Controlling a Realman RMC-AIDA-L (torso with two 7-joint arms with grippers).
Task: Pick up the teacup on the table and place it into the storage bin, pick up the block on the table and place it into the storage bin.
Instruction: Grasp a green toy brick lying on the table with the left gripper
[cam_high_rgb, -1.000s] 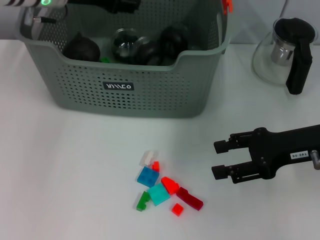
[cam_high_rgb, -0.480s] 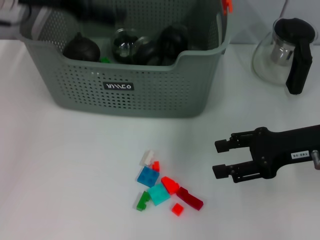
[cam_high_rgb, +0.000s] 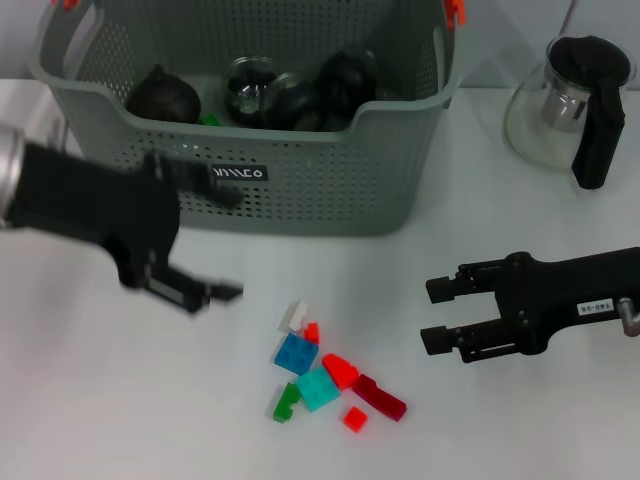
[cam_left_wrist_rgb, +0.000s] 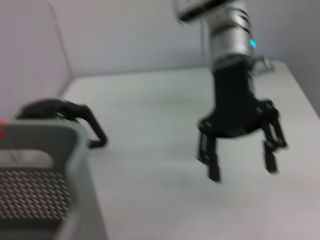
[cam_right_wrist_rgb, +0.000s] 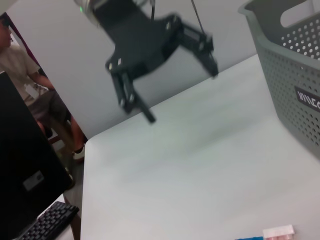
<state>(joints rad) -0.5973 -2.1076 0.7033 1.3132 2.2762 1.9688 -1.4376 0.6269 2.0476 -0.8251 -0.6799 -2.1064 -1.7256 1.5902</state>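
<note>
The grey-green storage bin (cam_high_rgb: 330, 170) stands at the back of the table and holds several dark round teacups (cam_high_rgb: 163, 95) and a glass one (cam_high_rgb: 250, 85). No teacup shows on the table. A cluster of small blocks (cam_high_rgb: 318, 385) in blue, teal, red, green and white lies in front of the bin. My left gripper (cam_high_rgb: 232, 243) is open and empty, in front of the bin's left half and to the left of the blocks. My right gripper (cam_high_rgb: 428, 316) is open and empty, low over the table to the right of the blocks.
A glass teapot with a black handle and lid (cam_high_rgb: 575, 100) stands at the back right. The left wrist view shows the right gripper (cam_left_wrist_rgb: 243, 171) and the bin's corner (cam_left_wrist_rgb: 75, 165). The right wrist view shows the left gripper (cam_right_wrist_rgb: 182, 95), the bin (cam_right_wrist_rgb: 295, 75) and a white block (cam_right_wrist_rgb: 277, 231).
My left arm has come from over the bin's back left corner down to in front of the bin, its gripper open and empty. The right gripper and the blocks have hardly moved.
</note>
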